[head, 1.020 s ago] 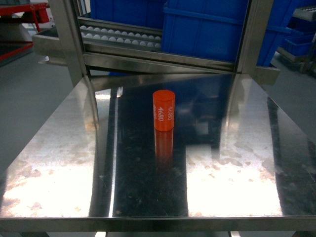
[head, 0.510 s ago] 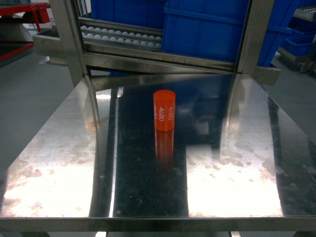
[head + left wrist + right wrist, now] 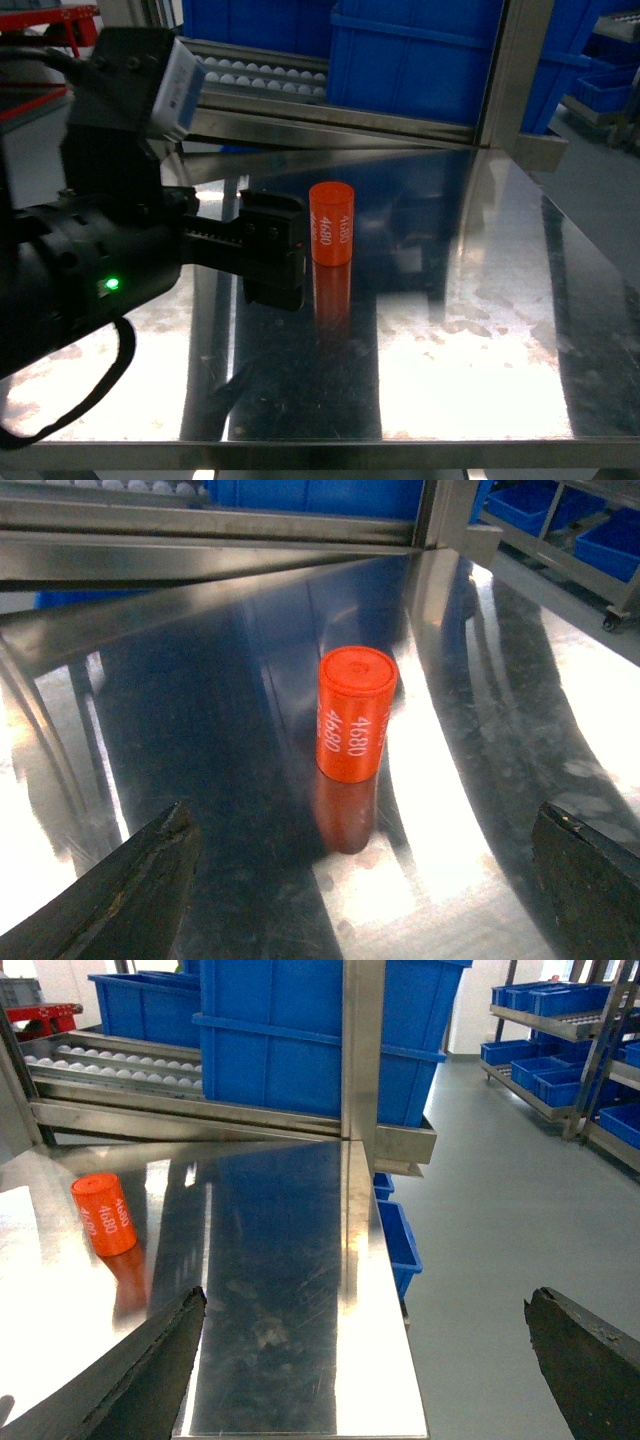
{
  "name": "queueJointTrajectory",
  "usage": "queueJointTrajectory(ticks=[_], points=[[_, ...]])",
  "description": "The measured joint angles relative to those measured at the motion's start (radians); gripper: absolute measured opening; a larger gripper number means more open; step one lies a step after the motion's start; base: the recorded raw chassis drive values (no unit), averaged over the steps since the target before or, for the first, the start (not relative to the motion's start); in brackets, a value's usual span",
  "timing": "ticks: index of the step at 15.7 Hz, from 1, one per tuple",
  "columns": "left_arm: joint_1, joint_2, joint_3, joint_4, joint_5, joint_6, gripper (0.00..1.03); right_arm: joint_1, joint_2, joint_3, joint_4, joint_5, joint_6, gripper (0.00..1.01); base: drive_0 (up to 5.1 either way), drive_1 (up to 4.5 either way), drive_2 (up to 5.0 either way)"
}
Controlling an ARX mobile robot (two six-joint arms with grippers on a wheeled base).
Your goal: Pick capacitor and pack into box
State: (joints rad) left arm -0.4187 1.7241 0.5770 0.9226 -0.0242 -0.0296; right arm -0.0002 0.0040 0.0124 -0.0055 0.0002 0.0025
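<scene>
Capacitor [image 3: 332,223]: orange cyl, upright mid-desk [image 3: 480,330], untouched.
Left claw [image 3: 275,250]: released, still short of it, lined up for grab.
Right claw [image 3: 365,1360]: released, off to desk's side.

One orange plastic cylinder printed "4680" [image 3: 332,224] stands on one polished steel table [image 3: 480,330], with two large blue plastic bins [image 3: 430,60] behind it and several smaller blue bins [image 3: 545,1000] on side shelving.
</scene>
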Motion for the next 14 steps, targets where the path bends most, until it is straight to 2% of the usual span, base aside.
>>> queueJointTrajectory(ticks=[6, 10, 14], points=[[0.037, 0.292, 0.277, -0.054, 0.116, 0.003, 0.98, 0.000, 0.000, 0.000, 0.000, 0.000, 0.000, 0.98, 0.0, 0.00, 0.0], [0.063, 0.441, 0.464, -0.101, 0.154, 0.015, 0.98, 0.000, 0.000, 0.000, 0.000, 0.000, 0.000, 0.98, 0.0, 0.00, 0.0], [0.059, 0.557, 0.632, -0.171, 0.185, 0.031, 0.98, 0.000, 0.000, 0.000, 0.000, 0.000, 0.000, 0.98, 0.0, 0.00, 0.0]])
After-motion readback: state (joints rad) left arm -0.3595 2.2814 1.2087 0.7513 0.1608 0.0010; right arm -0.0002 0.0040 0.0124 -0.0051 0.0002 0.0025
